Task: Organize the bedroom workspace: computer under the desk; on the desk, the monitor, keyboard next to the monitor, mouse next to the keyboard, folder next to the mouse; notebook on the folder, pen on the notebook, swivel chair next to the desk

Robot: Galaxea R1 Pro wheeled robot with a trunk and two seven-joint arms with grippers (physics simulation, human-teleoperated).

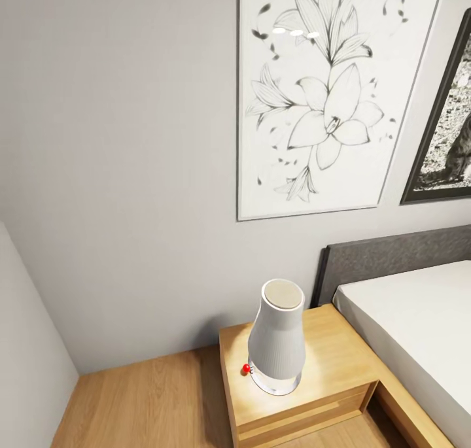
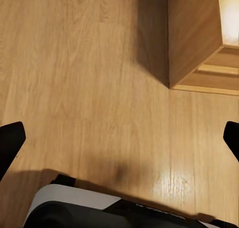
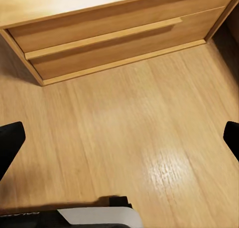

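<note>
Floorboards of bare light wood lie under both your grippers, left and right, fingers spread apart. Ahead, the low wooden nightstand carrying a ribbed white lamp meets the white bed's edge.

No readable text anywhere.

The white-framed line drawing of lilies on the grey wall carries no lettering; the ribbed white lamp below it on the light wooden nightstand bears no label.

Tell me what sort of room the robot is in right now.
Most likely a bedroom. A bed with a white mattress and a grey headboard stands against the wall, a low wooden nightstand beside it carries a white ribbed lamp, and framed pictures, one a flower drawing, hang above.
</note>
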